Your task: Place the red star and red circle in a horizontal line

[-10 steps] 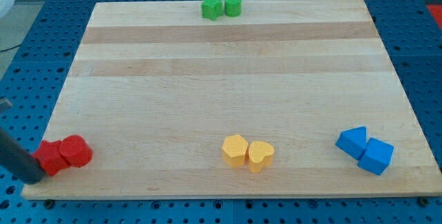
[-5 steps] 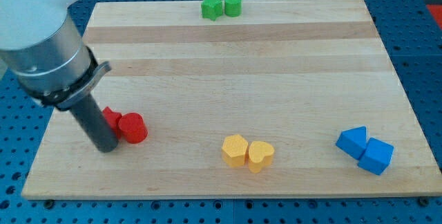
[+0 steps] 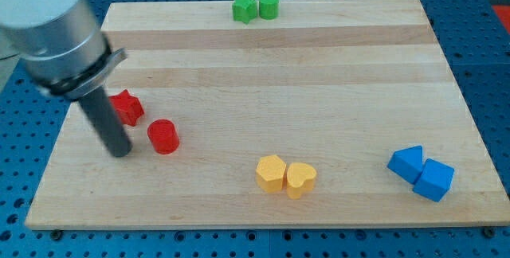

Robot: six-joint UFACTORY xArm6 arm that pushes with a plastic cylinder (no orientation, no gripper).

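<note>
**Red star and red circle sitting apart at the left side of the board**

So my tip [image 3: 119, 154] is down on the pale wooden board [image 3: 319, 83] in the left part of the frame, at the end of the dark rod that hangs from the grey metal arm filling the upper left corner. There's no gripper on this rig, so nothing to call apart or together, it's just a plain rod end.

The red star-shaped block [image 3: 126, 107] is just to the right of the rod, a bit above the tip. The red round block [image 3: 163, 136] is lower and further right, near the star but with a clear gap between them. The tip is to the left of the circle and slightly below it, not touching it. Whether the rod touches the star, can't tell.

Rest of the board:
- green star block [image 3: 245, 8] and green round block [image 3: 268, 5] side by side at the top edge
- yellow hexagon-ish block [image 3: 271, 173] touching a yellow heart block [image 3: 300, 179] at bottom centre
- two blue blocks [image 3: 421, 173] pressed together at lower right

No brands, labels or writing readable anywhere.
</note>
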